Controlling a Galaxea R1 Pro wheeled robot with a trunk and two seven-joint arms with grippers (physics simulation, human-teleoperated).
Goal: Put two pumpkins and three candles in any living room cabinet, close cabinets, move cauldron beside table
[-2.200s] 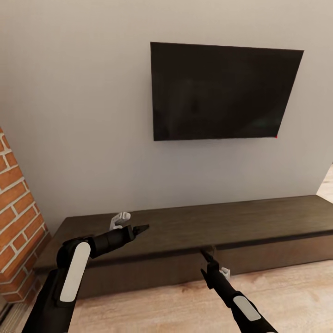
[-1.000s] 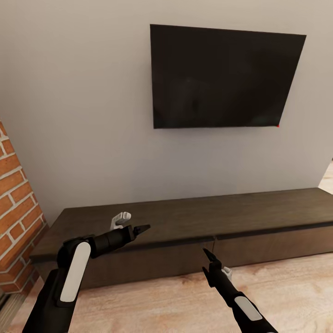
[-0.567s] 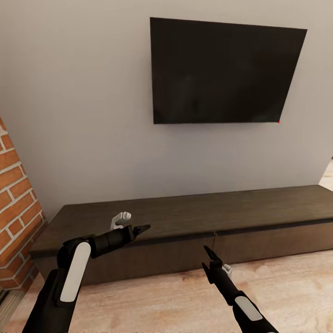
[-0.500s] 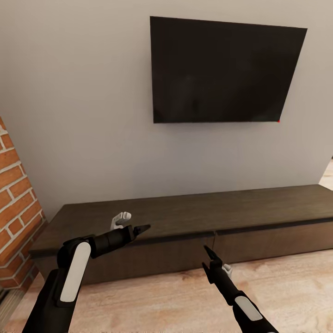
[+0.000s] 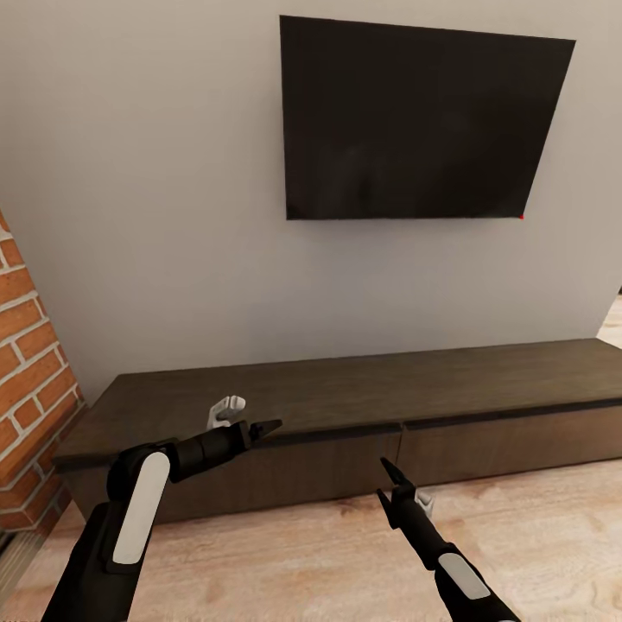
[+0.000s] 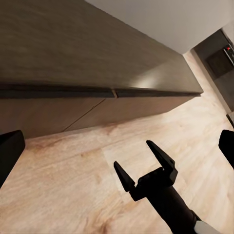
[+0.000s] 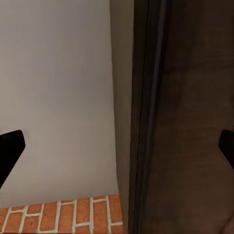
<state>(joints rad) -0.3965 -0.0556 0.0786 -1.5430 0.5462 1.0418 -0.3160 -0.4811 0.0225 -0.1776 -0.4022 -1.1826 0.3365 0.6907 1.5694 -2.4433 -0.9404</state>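
Observation:
The cabinet (image 5: 363, 399), a long low dark-brown unit, stands against the grey wall with its flat drawer fronts (image 5: 484, 445) flush and closed. My left gripper (image 5: 264, 427) hovers open and empty in front of the cabinet's left part, at about the height of its top edge. My right gripper (image 5: 385, 480) is open and empty, lower down over the wooden floor and short of the seam between two fronts. In the left wrist view the right gripper (image 6: 145, 165) shows its jaws spread above the floor. The pumpkins, candles, cauldron and table are out of view.
A black TV (image 5: 423, 121) hangs on the wall above the cabinet. A red brick column (image 5: 26, 371) rises at the left, close to the cabinet's end. Light wooden floor (image 5: 553, 536) stretches in front and to the right.
The whole view has shifted: the cabinet now sits higher in the picture and more floor shows before it. Both arms keep their pose, grippers still open.

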